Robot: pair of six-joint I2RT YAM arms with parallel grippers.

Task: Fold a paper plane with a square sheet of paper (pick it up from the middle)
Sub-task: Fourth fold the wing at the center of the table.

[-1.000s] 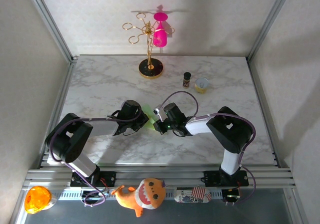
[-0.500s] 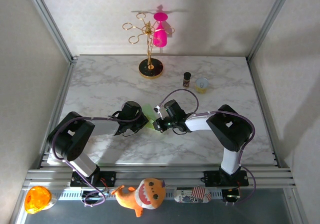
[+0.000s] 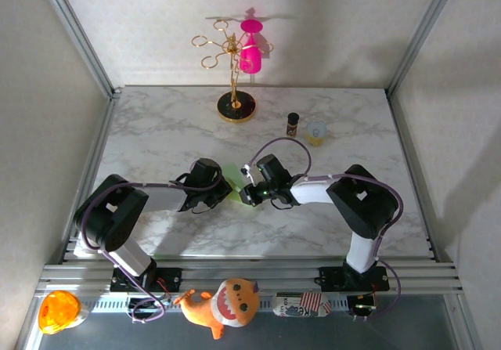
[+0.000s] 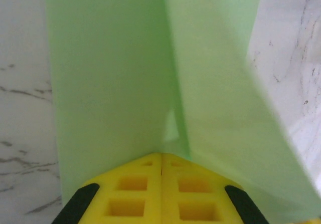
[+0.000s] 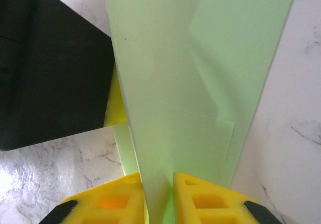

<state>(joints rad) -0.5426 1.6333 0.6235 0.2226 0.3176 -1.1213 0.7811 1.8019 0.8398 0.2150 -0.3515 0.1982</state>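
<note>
Right gripper (image 5: 158,181) barely moved, jaws slightly parted astride one paper plane (image 5: 190,58), grip unclear; left gripper (image 4: 161,160) pinches it.

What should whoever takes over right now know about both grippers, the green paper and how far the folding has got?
Left gripper: fingers shut on the paper plane, pinching it at a crease.
Right gripper: fingers either side of the paper's ridge with a narrow gap; a firm grip cannot be confirmed.
Paper: between the two grippers, over the middle of the marble table.
Done: sheet folded into a narrow, layered, creased shape.
Left: probably final creasing and setting it down; check the right grip first.
</note>
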